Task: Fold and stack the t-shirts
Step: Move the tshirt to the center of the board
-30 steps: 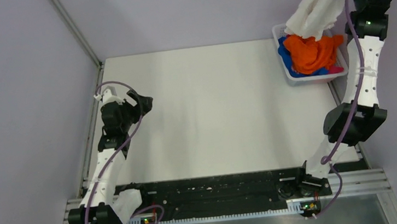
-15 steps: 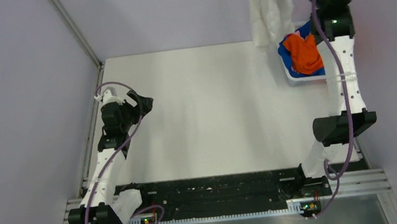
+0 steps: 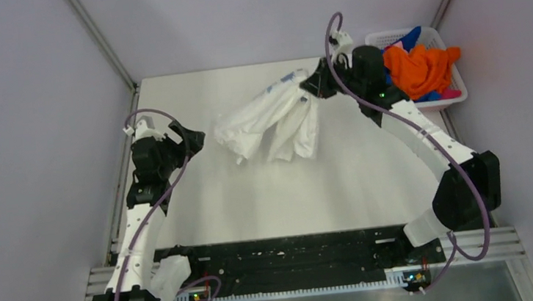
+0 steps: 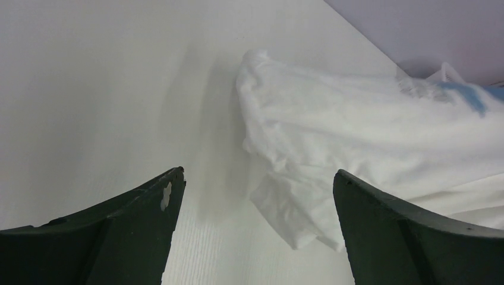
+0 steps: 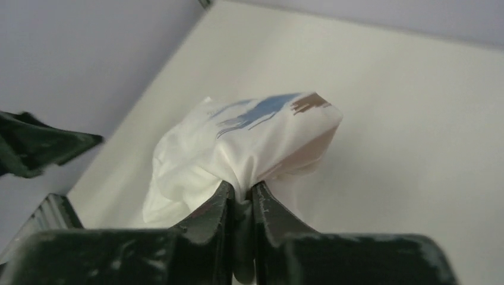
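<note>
Table (image 3: pixel 289 185) white, matte, boxed by lilac walls (image 3: pixel 23 107). Bunched white t-shirt (image 3: pixel 268 121) hangs over mid-table toward the far side, one end pinched tight in right gripper (image 5: pixel 241 191). Left gripper (image 3: pixel 194 137) has its fingers wide apart, near shirt's left edge. Basket (image 3: pixel 384 39) far right holds orange t-shirt (image 3: pixel 422 69); blue t-shirt (image 3: pixel 409 36) and pink t-shirt (image 3: pixel 450 93) mostly buried.

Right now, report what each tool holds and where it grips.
Right tool pinches a bunched fold of the white t-shirt, near its blue print. Left tool is open, holding nothing.

White arm links (image 3: pixel 424 137), black joints (image 3: pixel 466 190), purple cables (image 3: pixel 326 41), dark green claw fingers (image 4: pixel 404 237)
</note>
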`<state>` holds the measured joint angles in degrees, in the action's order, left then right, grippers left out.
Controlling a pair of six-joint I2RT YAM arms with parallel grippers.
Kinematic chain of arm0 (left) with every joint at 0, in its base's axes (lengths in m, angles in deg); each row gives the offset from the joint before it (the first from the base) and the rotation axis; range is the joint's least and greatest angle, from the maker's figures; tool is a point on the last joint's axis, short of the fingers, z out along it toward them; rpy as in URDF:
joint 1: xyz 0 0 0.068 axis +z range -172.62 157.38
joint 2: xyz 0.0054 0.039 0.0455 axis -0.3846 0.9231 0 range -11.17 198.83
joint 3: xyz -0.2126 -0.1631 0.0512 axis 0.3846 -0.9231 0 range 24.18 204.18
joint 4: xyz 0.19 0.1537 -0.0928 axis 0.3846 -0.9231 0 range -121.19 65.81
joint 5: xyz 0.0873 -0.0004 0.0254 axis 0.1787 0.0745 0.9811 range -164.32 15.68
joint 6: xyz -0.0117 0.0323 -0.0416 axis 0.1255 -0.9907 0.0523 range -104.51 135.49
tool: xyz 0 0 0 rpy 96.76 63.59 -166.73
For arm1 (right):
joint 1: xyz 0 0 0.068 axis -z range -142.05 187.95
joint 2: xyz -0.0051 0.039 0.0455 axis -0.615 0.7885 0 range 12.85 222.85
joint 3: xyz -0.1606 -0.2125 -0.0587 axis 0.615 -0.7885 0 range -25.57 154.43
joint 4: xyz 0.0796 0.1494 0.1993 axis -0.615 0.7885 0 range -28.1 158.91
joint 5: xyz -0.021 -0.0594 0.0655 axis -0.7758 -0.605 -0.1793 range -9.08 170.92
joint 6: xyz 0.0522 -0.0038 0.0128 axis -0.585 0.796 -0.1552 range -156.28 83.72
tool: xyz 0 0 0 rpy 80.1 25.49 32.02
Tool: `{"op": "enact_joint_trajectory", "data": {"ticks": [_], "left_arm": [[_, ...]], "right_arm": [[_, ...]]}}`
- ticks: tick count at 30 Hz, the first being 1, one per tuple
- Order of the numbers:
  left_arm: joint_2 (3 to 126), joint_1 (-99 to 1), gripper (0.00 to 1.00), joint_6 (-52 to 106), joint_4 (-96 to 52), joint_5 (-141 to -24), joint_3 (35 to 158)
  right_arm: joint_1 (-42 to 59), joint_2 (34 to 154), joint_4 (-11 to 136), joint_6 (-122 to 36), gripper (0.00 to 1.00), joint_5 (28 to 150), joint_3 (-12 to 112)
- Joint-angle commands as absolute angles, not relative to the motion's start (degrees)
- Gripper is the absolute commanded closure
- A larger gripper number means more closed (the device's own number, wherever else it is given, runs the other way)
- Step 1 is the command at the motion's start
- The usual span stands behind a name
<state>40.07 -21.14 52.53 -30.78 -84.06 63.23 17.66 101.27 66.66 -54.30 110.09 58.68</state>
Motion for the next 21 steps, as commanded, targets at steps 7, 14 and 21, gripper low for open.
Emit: {"op": "enact_joint_trajectory", "data": {"ticks": [7, 14, 21], "left_arm": [[49.0, -21.7, 0.01, 55.8, -33.7, -88.6, 62.4], [61.8, -29.5, 0.02, 55.7, -31.8, -87.9, 67.9], [78.2, -33.3, 0.20, 54.6, -33.0, -89.7, 77.9]], "right_arm": [[18.1, 84.7, 66.9, -58.4, 0.01, 59.7, 25.2], [18.0, 74.3, 73.1, -71.2, 0.01, 59.9, 16.1], [17.9, 71.5, 75.8, -75.2, 0.01, 74.8, 7.6]]}}
